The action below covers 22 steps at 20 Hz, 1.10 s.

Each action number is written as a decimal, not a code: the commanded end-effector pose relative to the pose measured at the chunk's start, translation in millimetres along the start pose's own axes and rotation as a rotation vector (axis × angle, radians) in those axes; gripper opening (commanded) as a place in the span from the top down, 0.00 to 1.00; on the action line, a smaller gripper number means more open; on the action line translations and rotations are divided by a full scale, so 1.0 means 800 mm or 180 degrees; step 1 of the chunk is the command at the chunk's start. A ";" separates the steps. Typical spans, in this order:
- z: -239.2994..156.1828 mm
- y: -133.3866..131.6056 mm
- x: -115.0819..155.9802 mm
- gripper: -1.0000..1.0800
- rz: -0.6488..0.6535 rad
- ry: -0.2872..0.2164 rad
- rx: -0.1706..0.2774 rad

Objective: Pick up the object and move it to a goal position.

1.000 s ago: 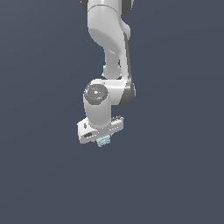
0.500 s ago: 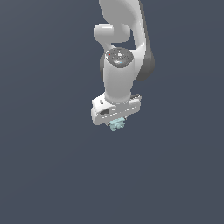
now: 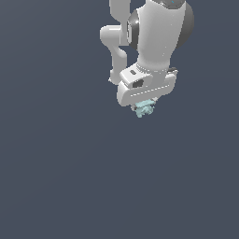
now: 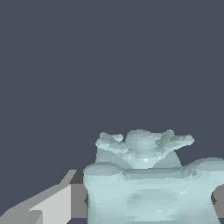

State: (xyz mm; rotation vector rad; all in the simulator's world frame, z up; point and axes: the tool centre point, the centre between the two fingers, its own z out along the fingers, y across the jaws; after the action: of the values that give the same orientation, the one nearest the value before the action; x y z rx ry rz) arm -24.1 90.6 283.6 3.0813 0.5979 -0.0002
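Your gripper [image 3: 144, 108] is closed on the object [image 3: 143, 109], which hangs just under it, probably for carrying to the goal.

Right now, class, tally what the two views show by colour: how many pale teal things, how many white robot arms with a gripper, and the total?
Pale teal: 1, the bumpy object, held under the gripper.
White: 1, the robot arm with its gripper.
Total: 2.
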 end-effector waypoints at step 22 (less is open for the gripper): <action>-0.212 -0.175 -0.017 1.00 0.0003 0.0001 0.0007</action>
State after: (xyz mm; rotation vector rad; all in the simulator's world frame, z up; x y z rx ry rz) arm -88.3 212.8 448.7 3.0835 0.5987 0.0016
